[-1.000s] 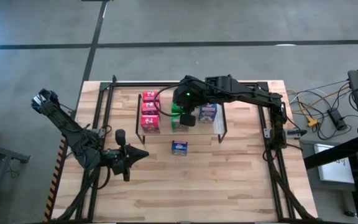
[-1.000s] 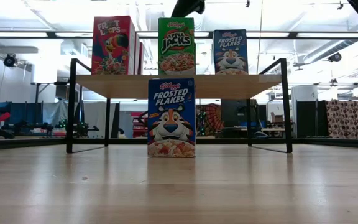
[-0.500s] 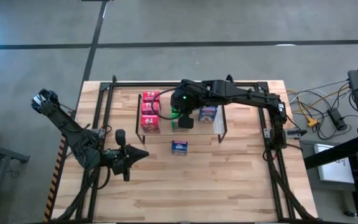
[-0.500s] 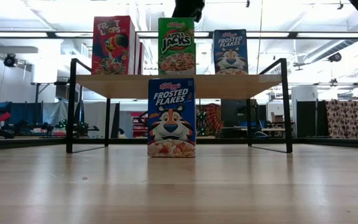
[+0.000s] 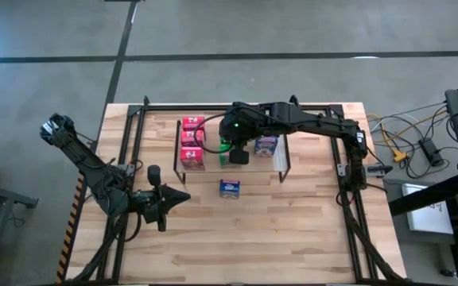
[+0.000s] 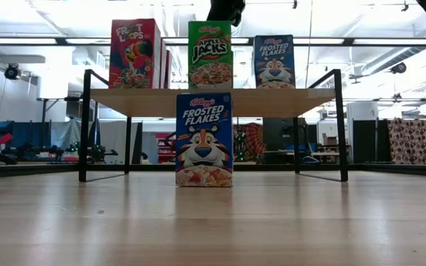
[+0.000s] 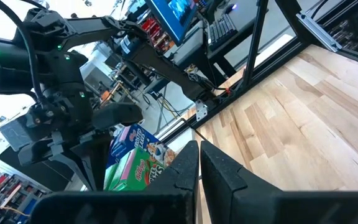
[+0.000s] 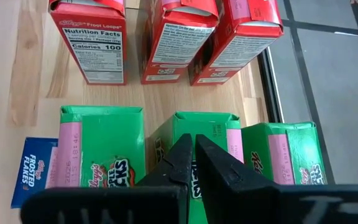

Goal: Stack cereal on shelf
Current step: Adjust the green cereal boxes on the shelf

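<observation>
Green cereal boxes [image 8: 101, 146] in a row on shelf [image 6: 209, 102], centre of high view, red boxes [image 5: 191, 143] alongside. Right gripper [image 8: 191, 163] clenched, empty, above middle green box. One blue box [image 5: 230, 187] stands on surface [image 5: 293, 230] below shelf. Left gripper [image 5: 159, 199] clenched, lower left.

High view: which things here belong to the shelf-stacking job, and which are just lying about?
Job:
- shelf
- red boxes
- green boxes
- blue box on shelf
- blue box on table
- right tool, shut

Lying about:
- cables off the table's right edge
</observation>
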Robot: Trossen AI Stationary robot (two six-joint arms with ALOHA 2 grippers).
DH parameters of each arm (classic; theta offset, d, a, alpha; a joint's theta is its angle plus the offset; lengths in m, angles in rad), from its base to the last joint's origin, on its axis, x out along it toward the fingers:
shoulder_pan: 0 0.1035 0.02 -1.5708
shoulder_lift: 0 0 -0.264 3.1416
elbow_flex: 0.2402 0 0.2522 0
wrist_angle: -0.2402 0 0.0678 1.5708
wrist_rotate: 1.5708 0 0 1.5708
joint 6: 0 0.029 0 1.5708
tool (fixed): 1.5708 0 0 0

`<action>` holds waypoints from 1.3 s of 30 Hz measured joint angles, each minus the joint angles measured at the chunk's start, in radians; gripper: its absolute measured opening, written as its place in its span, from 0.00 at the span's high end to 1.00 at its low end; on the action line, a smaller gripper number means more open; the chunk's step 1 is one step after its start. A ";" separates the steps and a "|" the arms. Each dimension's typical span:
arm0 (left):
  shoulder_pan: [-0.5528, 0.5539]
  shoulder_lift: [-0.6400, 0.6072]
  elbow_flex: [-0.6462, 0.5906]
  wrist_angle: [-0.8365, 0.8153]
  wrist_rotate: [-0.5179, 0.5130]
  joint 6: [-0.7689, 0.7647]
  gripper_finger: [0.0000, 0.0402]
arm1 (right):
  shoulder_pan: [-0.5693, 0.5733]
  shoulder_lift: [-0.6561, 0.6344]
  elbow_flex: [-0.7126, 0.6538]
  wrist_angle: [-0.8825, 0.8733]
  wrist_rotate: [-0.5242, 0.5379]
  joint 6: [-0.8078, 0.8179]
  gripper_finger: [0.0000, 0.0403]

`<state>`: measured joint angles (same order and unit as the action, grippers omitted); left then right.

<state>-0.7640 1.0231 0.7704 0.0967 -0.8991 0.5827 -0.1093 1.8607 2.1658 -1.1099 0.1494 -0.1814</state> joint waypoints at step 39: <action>0.000 0.000 0.000 0.000 0.000 0.000 1.00 | -0.033 -0.025 0.021 -0.047 0.108 -0.009 0.97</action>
<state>-0.7641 1.0229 0.7704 0.0963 -0.8989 0.5832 -0.1426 1.8355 2.1872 -1.1574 0.2574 -0.1902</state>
